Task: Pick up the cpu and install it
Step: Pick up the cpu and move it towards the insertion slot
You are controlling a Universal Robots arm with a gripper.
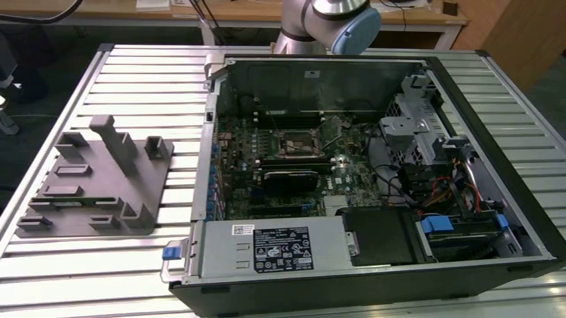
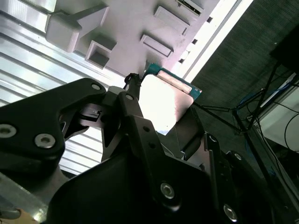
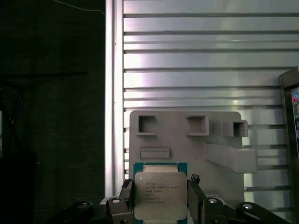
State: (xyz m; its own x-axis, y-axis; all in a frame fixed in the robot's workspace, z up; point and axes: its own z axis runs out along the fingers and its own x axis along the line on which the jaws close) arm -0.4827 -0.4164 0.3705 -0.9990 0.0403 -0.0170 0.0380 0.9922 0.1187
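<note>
Gripper (image 3: 160, 198) is clamping the cpu (image 3: 160, 193) by two opposite edges, with the metal lid facing the first wrist camera. The second wrist view is showing the same pinch, with dark fingers (image 2: 135, 116) on either side. The chip is hanging in the air above the grey fixture (image 3: 187, 140) on the slatted table (image 1: 142, 79). It is well apart from the motherboard socket (image 1: 296, 142) inside the open case (image 1: 212, 132).

Risks, as I am judging them:
- The hold is bearing on thin edges only (little contact area), so a jolt could be tilting or slipping the chip.
- A chip arriving at the socket tilted or rotated would be seating crooked and likely bending contacts.
- The case wall is standing between fixture and socket, so a low path would be clipping it.
</note>
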